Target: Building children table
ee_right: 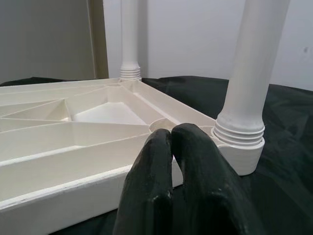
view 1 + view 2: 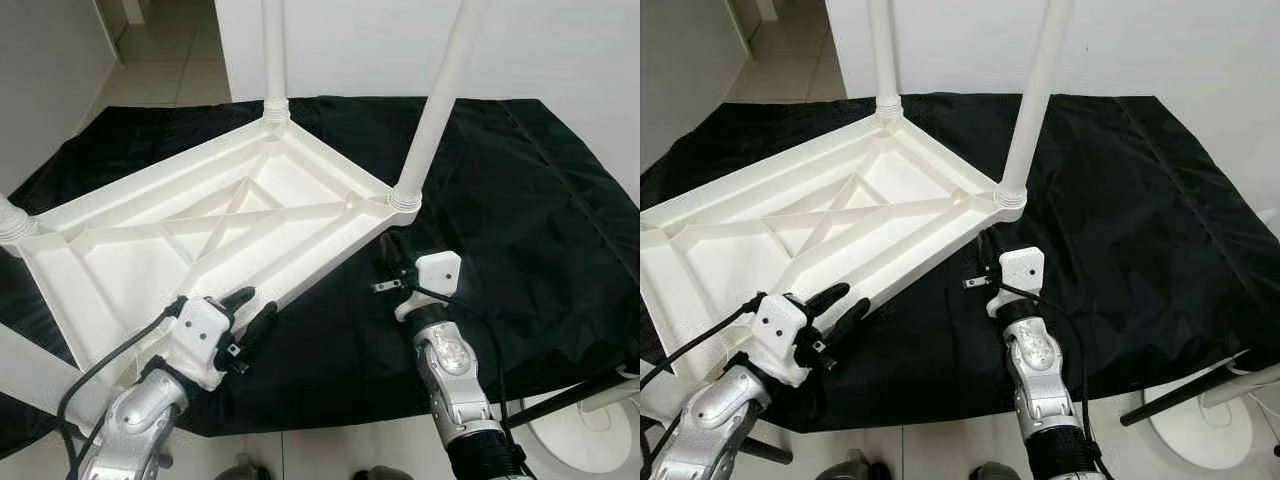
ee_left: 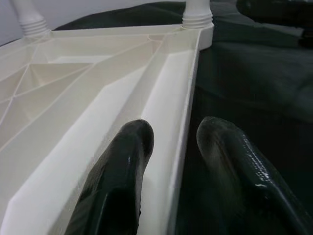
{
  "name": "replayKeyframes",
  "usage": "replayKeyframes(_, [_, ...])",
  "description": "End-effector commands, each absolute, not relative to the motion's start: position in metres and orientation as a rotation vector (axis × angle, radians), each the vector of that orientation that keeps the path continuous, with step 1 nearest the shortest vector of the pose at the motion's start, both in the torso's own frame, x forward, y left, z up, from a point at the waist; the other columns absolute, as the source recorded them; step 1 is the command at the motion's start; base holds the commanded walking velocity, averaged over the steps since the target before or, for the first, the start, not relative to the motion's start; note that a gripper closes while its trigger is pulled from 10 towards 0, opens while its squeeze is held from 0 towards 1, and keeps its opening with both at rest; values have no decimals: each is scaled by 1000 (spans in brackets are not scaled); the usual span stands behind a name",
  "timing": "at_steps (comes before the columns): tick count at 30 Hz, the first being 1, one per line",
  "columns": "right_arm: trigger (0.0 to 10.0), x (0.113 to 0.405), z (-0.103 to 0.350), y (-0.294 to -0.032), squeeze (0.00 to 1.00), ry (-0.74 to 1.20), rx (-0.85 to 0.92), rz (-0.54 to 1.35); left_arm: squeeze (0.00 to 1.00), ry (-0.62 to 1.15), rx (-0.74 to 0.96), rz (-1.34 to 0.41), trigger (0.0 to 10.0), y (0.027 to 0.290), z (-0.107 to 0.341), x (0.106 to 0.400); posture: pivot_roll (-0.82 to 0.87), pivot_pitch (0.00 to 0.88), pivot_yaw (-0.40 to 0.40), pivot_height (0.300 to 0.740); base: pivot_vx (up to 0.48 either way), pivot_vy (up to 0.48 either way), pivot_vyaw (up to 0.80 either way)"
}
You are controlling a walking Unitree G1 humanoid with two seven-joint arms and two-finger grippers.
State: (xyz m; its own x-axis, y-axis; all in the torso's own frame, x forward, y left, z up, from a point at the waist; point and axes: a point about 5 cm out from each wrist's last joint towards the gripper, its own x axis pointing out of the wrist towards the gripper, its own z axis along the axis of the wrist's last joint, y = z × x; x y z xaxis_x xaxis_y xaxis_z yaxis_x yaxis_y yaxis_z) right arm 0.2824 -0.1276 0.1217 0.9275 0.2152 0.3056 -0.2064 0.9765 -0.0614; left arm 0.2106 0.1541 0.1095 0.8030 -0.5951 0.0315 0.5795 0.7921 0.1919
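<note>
A white plastic children's table [image 2: 322, 266] lies upside down on a black cloth [image 2: 520, 220], its ribbed underside facing up. White legs stand screwed into its corners: one at the far corner [image 2: 273, 50], one at the right corner [image 2: 437, 110], two more at the left [image 2: 12, 222]. My left gripper [image 2: 257, 302] is open and straddles the table's near rim [image 3: 181, 98], one finger over the underside, the other over the cloth. Just in front of the right corner leg [image 1: 249, 88], my right gripper [image 2: 388, 250] is shut with nothing between its fingers [image 1: 195, 161].
A white wall [image 2: 560, 50] rises directly behind the cloth. A tiled floor runs off at the far left [image 2: 165, 50]. At the near right stands a white round base [image 2: 585, 440] with a black rod [image 2: 565, 398] slanting over it.
</note>
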Motion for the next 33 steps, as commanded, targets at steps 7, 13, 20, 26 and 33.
replayKeyframes(7, [10000,281,118,-127,0,-299,-37,230,0,-25,246,-646,10000,178,99,214,16,36,19,740,0,0,0])
replayKeyframes(13, [10000,280,117,-129,0,-296,-40,222,0,-23,243,-662,10000,175,105,212,12,39,28,740,0,0,0])
replayKeyframes(20, [10000,281,116,-125,0,-294,-35,228,0,16,310,-680,10000,166,93,203,19,41,18,740,0,0,0])
replayKeyframes(26, [10000,284,119,-123,0,-298,-37,239,0,1,349,-670,10000,169,93,215,27,49,3,740,0,0,0])
replayKeyframes(33, [10000,287,121,-124,0,-301,-44,240,0,-1,450,-640,10000,177,92,245,25,52,3,740,0,0,0])
